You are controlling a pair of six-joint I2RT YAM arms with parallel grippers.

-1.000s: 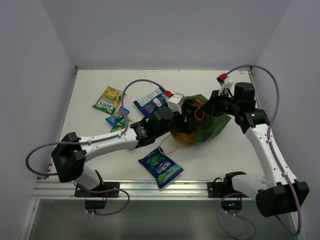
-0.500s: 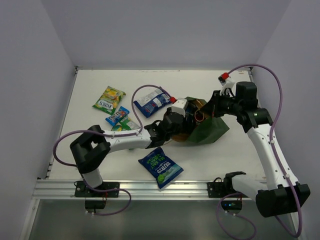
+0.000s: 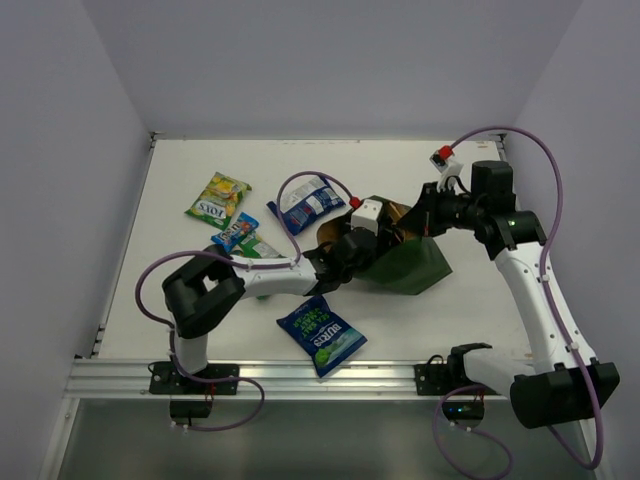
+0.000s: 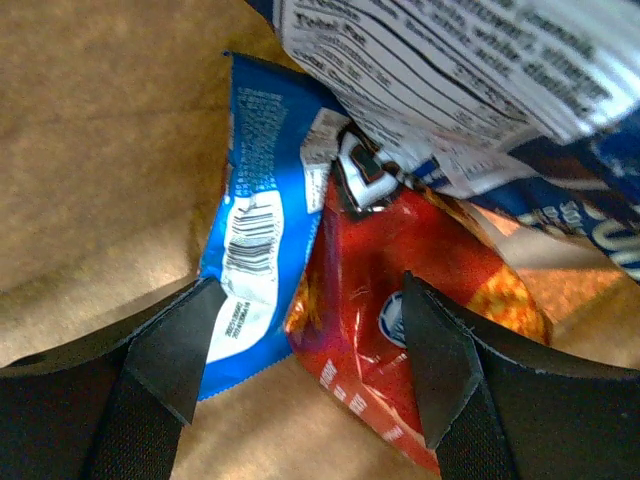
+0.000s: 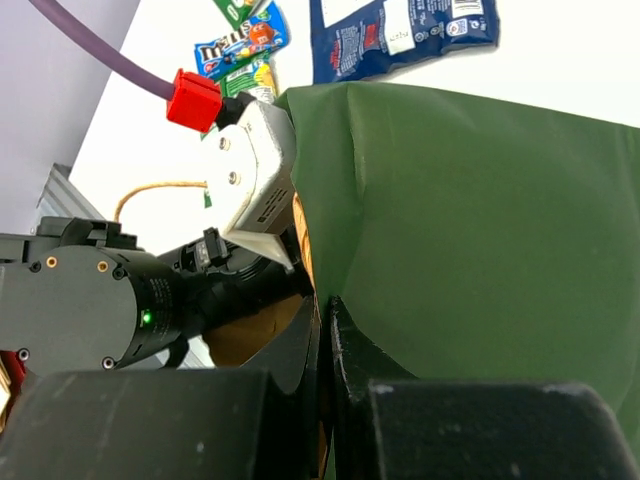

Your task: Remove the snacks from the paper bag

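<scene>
**Reaching into the steadied bag**

The left hand (image 4: 310, 350), fingers spread, sits inside the paper bag (image 4: 100, 150), straddling a red-orange packet (image 4: 400, 270) beside a blue packet (image 4: 250, 230). The right hand (image 5: 325, 335) pinches the bag's green wall, apparently to steady its mouth. Other snacks (image 3: 322, 338) lie out on the worktop (image 3: 450, 180).

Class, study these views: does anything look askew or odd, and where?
The dark green paper bag lies tipped on its side mid-table, not upright. The right tool pinches its rim; the open left tool is inside, over a red-orange packet.
</scene>
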